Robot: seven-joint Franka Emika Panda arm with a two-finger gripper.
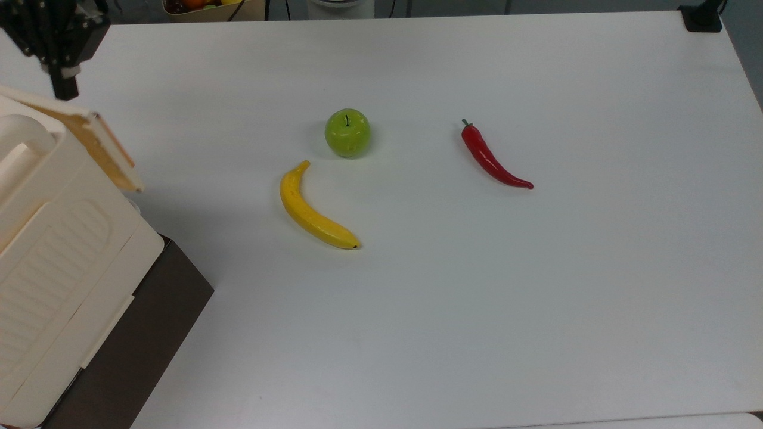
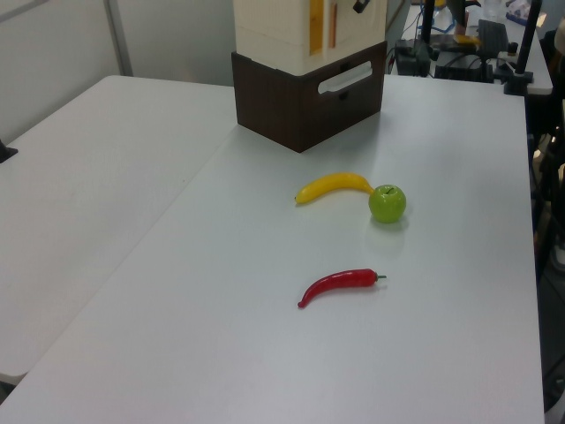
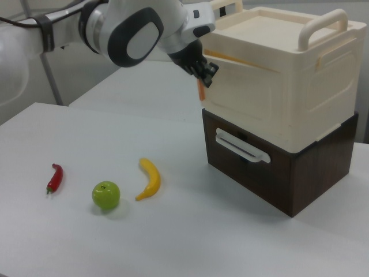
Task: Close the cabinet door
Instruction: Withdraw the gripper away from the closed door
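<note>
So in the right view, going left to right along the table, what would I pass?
Red chilli → green apple → banana → dark brown drawer box with the cream cabinet stacked on it.
</note>
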